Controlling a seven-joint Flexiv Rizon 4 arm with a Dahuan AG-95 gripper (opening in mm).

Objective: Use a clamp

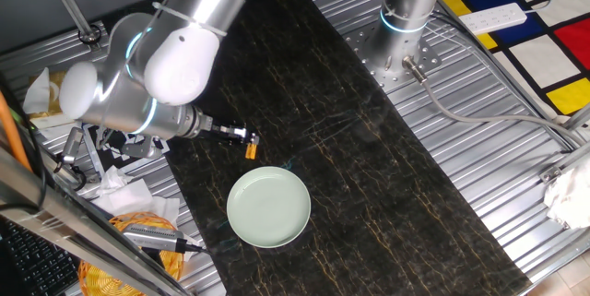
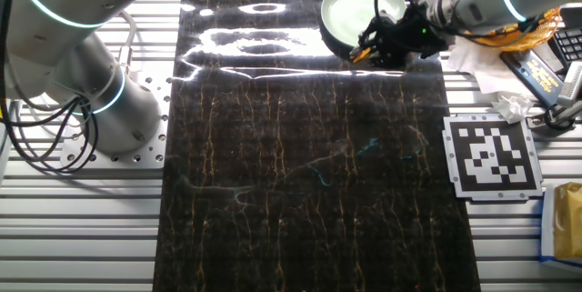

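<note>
1. The gripper [image 1: 241, 136] is low over the dark mat [image 1: 369, 148]; it grips the clamp.
2. The clamp [image 1: 251, 149] sits at its tip, just beside the plate [image 1: 268, 206].
3. Hold the prongs squarely, avoiding the plate rim.

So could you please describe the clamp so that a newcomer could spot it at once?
Start at the dark marbled mat and find the pale green plate on it. Just beyond the plate's rim, at the tip of the arm's tool, sits the clamp: tiny and orange-yellow, far smaller than the plate.
</note>
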